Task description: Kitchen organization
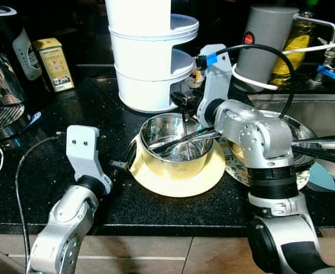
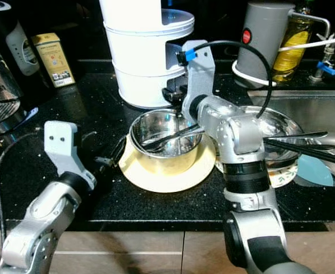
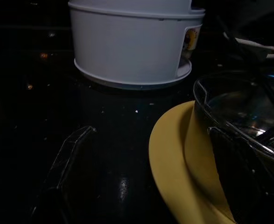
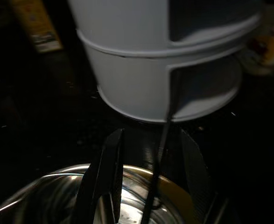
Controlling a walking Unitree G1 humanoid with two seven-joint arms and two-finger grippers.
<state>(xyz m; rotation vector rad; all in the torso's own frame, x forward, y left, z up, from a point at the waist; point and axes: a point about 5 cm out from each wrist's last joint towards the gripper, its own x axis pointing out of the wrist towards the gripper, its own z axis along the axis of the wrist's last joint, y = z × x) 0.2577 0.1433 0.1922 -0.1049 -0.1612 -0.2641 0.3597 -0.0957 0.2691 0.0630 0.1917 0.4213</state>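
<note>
**On the black table: sorting barely begun, utensil pick in hand**

At the middle of the table (image 1: 53, 171) stands a steel bowl (image 1: 178, 149), nested in a pale yellow bowl or plate (image 1: 177, 181) that shows around its base. Long dark utensils (image 1: 181, 141) lie across the steel bowl's inside, their handles running out towards the sink side.

Right hand (image 4: 148, 186) is poised over the far rim of the steel bowl, fingers parted. In the right wrist view a thin dark rod stands upright between the two fingers; whether they have closed on it I cannot tell, as a gap shows on both sides. Judgement: this is a grasp being set up, not yet a lift.

Left hand (image 3: 146, 186) hovers low over the table just beside the yellow piece, fingers spread wide and holding nothing; one finger lies alongside the steel bowl's wall.

Just beyond the bowls rises a white tiered container (image 1: 150, 51). To the right, a steel bowl (image 2: 281, 142) on a patterned plate carries more long utensils (image 2: 304, 142), reaching over the sink (image 1: 321, 111). A grey canister (image 1: 267, 43) and a yellow oil bottle (image 1: 293, 48) stand behind the sink; a small yellow box (image 1: 54, 64) and a dark appliance (image 1: 1, 68) stand at the far left.

Assessment: little appears done. Bowls remain stacked together, utensils lie loose in two vessels, and nothing visible has been put into a final place. Remaining work looks to be most of the job.
</note>
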